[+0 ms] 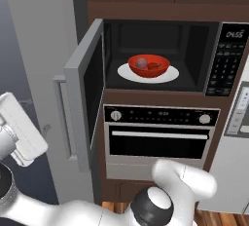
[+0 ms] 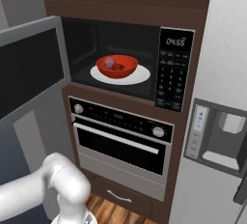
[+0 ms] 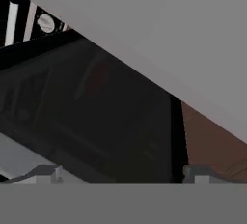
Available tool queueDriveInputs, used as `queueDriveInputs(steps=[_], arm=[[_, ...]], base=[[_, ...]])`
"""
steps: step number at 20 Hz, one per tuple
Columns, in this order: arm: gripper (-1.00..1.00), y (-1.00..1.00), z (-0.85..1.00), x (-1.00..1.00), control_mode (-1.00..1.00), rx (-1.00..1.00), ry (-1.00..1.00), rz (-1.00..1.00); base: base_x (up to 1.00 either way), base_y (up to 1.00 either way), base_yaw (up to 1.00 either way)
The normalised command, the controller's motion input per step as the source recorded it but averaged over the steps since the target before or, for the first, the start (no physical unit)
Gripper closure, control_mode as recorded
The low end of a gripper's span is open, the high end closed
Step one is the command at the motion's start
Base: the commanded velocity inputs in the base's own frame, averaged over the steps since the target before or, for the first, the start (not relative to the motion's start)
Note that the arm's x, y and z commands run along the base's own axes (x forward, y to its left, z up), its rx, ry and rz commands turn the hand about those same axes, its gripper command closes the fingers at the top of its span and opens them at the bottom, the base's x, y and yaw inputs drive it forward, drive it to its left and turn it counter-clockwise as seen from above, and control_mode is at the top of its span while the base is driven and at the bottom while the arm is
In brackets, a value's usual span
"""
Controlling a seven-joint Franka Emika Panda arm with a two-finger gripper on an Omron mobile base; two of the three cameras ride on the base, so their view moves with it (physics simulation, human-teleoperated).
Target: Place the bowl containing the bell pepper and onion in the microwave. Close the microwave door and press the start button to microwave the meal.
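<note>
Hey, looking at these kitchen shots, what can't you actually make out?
- Button labels on the microwave panel: too small in both base views.
- The bell pepper: partly hidden by the bowl rim.
- The gripper: only the fingertips show near the hand view's bottom edge.
- The microwave door handle: partly hidden behind the door edge, left base view.

A: How was the lighting?
B: Even, soft, rendered; dim inside the microwave (image 1: 160, 54), no glare on its window.
A: Any blur?
B: Mild softness throughout; the hand view beside the microwave door (image 3: 120, 136) looked murky.
</note>
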Motion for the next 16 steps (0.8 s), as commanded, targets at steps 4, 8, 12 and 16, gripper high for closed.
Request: queueDriveInputs(steps=[4,8,12,16], arm=[[-1.0,-0.07,-0.21,0.63,-1.0,0.03,0.0,-0.14],[-1.0,-0.35,-0.11,0.57,-1.0,0.08,0.0,-0.18],[-1.0,-0.85,-0.04,0.06,-1.0,0.13,-0.01,-0.18],[-1.0,-1.0,0.0,-0.54,-1.0,0.17,-0.05,-0.2]], base=[[0.0,0.0,0.0],[0.0,0.0,0.0],[0.0,0.0,0.0],[0.0,0.0,0.0]])
